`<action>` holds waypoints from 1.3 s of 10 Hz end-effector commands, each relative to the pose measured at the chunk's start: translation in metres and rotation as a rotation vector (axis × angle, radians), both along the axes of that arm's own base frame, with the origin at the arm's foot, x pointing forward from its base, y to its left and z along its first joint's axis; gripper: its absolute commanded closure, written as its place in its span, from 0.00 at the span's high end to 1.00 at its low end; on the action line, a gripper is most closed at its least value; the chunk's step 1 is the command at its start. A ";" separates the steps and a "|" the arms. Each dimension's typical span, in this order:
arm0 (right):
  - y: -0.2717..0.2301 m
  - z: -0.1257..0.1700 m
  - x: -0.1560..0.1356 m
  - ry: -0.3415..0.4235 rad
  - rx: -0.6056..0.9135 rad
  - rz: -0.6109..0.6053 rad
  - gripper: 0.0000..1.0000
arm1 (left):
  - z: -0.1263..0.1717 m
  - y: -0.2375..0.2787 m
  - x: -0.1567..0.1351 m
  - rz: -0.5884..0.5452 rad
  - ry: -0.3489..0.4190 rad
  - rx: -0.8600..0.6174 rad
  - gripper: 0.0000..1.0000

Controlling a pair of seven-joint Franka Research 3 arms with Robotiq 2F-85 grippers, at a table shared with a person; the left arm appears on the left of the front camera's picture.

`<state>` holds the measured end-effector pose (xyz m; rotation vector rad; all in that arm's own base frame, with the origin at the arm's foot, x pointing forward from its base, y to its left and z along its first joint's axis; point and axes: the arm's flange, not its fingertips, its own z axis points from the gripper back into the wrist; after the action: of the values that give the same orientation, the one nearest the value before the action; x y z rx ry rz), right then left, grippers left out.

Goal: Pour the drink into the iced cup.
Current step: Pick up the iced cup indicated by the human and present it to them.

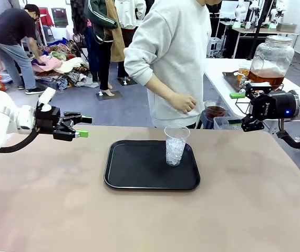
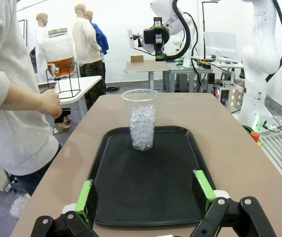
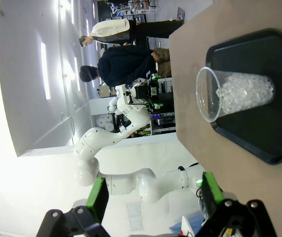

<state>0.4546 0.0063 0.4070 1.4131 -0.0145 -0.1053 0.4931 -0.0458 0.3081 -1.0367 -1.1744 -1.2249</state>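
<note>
- Table (image 1: 44, 210): risk of a spill across the bare top from any pour begun off-centre over the cup.
- Person at the far edge, 1 hand (image 1: 184, 102) hanging just behind the cup: chance of a clash with an arm reaching across the middle.
- Tray (image 1: 134, 168): shallow rim, little help against a big slop.
- Dispenser jar (image 1: 276, 52) on a wire stand on a side table past the far right corner, holding the drink (image 1: 265, 77) in its lower part, well apart from the cup. Probably too bulky for a 2-finger claw, so likely need of a smaller vessel first.
- Iced cup (image 1: 175, 146): upright on the tray's far right part, partly filled with ice. Light and tall, easily tipped by a nudge; splash or overflow likely from a fast pour onto ice.
- Small cup of darker liquid (image 1: 214, 110) near the person's hand: possible mix-up with the drink.
- Left arm: level above the table's left side. Left gripper (image 1: 85, 126) aimed at tray and cup, jaws wide, holding nothing.
- Right arm: high by the far right corner. Right gripper (image 1: 240, 110) rolled sideways, pointing toward the cup, jaws wide, empty.
</note>
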 end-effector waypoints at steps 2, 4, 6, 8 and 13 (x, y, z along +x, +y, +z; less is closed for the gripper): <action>0.001 0.002 0.000 -0.004 0.002 0.001 1.00 | 0.002 -0.001 0.000 0.007 0.001 -0.008 1.00; 0.001 0.002 0.000 -0.004 0.002 0.001 1.00 | 0.002 -0.001 0.000 0.007 0.001 -0.008 1.00; 0.001 0.002 0.000 -0.004 0.002 0.001 1.00 | 0.002 -0.001 0.000 0.007 0.001 -0.008 1.00; 0.001 0.002 0.000 -0.004 0.002 0.001 1.00 | 0.002 -0.001 0.000 0.007 0.001 -0.008 1.00; 0.001 0.002 0.000 -0.004 0.002 0.001 1.00 | 0.002 -0.001 0.000 0.007 0.001 -0.008 1.00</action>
<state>0.4546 0.0063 0.4070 1.4131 -0.0145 -0.1053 0.4931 -0.0458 0.3081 -1.0366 -1.1745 -1.2249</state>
